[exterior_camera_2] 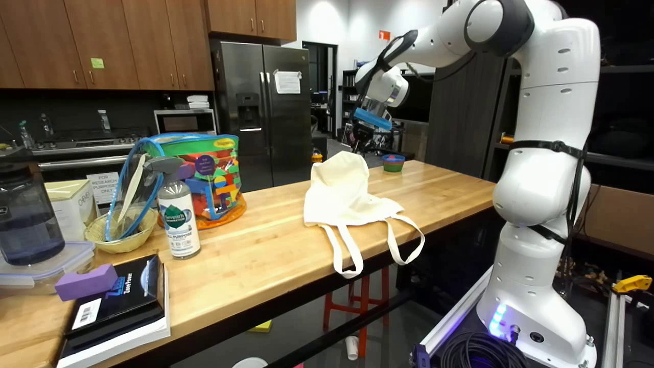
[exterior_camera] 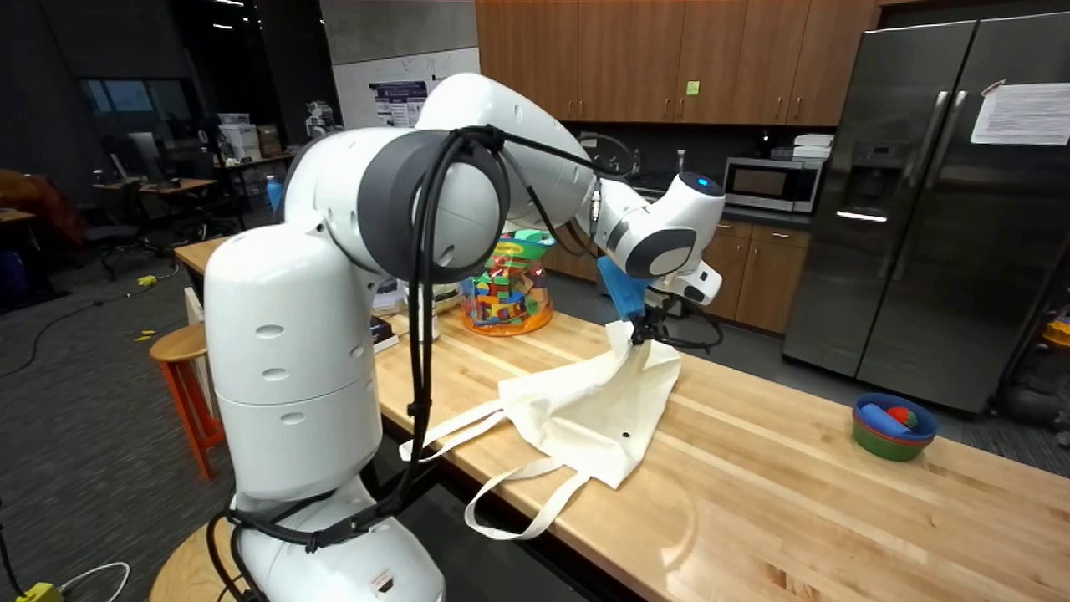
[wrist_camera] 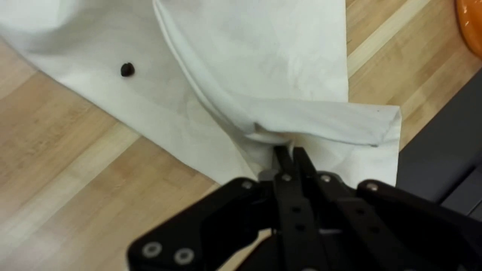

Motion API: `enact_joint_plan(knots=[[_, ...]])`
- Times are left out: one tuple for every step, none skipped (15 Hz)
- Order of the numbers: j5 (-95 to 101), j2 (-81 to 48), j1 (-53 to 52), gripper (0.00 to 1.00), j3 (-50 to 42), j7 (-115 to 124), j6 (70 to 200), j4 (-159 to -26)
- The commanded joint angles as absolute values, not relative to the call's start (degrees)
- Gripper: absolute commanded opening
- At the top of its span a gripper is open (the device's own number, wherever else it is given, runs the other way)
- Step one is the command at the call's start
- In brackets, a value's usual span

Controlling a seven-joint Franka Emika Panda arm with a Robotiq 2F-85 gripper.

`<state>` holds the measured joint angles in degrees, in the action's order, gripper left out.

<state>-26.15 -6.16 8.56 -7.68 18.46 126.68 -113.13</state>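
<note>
A cream cloth tote bag lies on the wooden table in both exterior views [exterior_camera: 577,410] [exterior_camera_2: 334,197], its straps hanging over the table edge. My gripper [exterior_camera: 640,336] is shut on a fold of the bag and lifts that part into a peak, while the rest stays on the table. In the wrist view the two black fingertips [wrist_camera: 288,151] pinch a thin fold of the bag [wrist_camera: 308,56]. A small dark spot [wrist_camera: 127,70] shows on the cloth. In an exterior view the fingertips are hidden behind the raised cloth.
A clear bag of colourful blocks [exterior_camera: 507,293] [exterior_camera_2: 222,174] stands on the table. Stacked bowls [exterior_camera: 890,441] [exterior_camera_2: 393,163] hold a blue thing and a red ball. A spray bottle [exterior_camera_2: 179,220], books [exterior_camera_2: 120,301], a purple block [exterior_camera_2: 86,282] and a basket [exterior_camera_2: 125,237] are near the blocks.
</note>
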Motion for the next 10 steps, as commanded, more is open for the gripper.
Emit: enact_joint_plan(knots=[[-27.11, -7.40, 11.23, 0.01, -10.15, 19.37, 126.25, -111.52], [-27.05, -7.50, 11.91, 0.01, -10.78, 19.39, 126.39, -111.59], [-27.14, -7.44, 12.58, 0.01, -11.44, 19.44, 126.53, -111.83], [-27.33, -7.43, 13.14, 0.01, -11.96, 19.51, 126.62, -111.97], [-27.51, -7.36, 13.74, 0.01, -12.50, 19.41, 126.69, -112.27], [-27.63, -7.25, 14.25, 0.01, -12.99, 19.60, 126.88, -112.68], [-27.77, -6.96, 14.77, 0.01, -13.50, 19.59, 127.12, -113.34], [-27.84, -6.74, 15.14, 0.01, -13.91, 19.85, 127.32, -113.82], [-27.89, -6.42, 15.57, 0.01, -14.35, 19.92, 127.46, -114.42], [-27.93, -6.12, 15.97, 0.01, -14.79, 20.14, 127.63, -114.96]])
